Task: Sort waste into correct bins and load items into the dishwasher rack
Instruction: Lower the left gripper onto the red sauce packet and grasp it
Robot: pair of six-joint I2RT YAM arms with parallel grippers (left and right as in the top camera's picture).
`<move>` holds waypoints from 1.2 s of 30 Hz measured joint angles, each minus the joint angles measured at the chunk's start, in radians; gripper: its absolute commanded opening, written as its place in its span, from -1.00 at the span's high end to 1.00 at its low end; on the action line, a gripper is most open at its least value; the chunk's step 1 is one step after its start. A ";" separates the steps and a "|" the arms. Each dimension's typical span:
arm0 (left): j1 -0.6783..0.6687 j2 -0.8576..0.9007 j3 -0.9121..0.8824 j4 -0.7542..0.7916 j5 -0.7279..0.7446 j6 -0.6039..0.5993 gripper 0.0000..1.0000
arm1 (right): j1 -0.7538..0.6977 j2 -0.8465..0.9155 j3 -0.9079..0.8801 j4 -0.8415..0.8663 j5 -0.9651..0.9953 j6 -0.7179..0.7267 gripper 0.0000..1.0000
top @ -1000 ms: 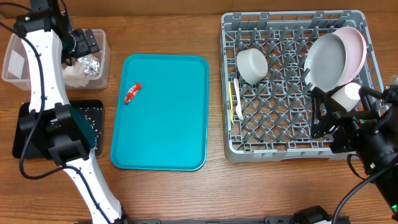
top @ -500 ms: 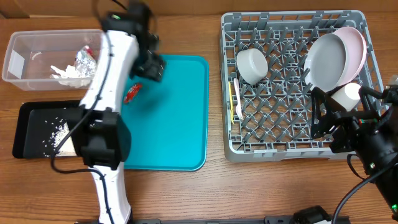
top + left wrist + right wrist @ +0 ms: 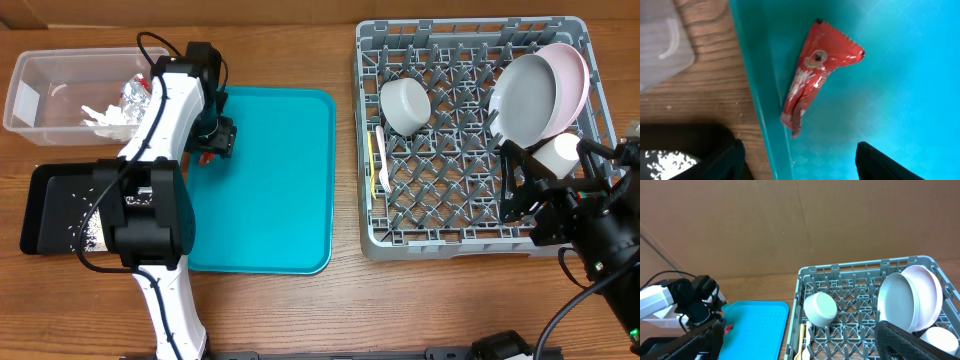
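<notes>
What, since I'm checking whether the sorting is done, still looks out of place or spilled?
The small red packet lies alone at the left edge of the teal tray, not in either bin. The open left hand hovers over it. Nothing else stands out.

I'm looking down on a wooden desk point(image 3: 300, 320), mid-brown, with its grain running along the long edges. Behind the far edge stands a plain brown board point(image 3: 740, 225), cardboard by the look of it, with one vertical seam near its middle. The light falls soft and even across the desk.
</notes>
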State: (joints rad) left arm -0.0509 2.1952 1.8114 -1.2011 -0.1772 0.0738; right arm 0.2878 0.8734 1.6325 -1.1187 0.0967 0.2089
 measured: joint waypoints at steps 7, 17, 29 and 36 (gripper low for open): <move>-0.002 0.000 -0.089 0.089 0.001 0.031 -0.18 | 0.000 0.000 0.000 0.000 0.000 0.000 -1.00; -0.002 0.000 -0.129 0.208 0.061 0.031 0.16 | 0.000 0.000 0.000 0.000 0.000 0.000 -1.00; -0.002 -0.002 -0.167 0.200 0.061 0.030 0.92 | 0.000 0.000 0.000 0.000 0.000 0.000 -1.00; -0.002 -0.001 -0.149 0.097 0.063 -0.013 0.92 | 0.000 0.000 0.000 0.000 0.000 0.000 -1.00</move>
State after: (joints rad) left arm -0.0525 2.1941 1.6623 -1.1046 -0.1146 0.0608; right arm 0.2878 0.8734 1.6325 -1.1187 0.0967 0.2089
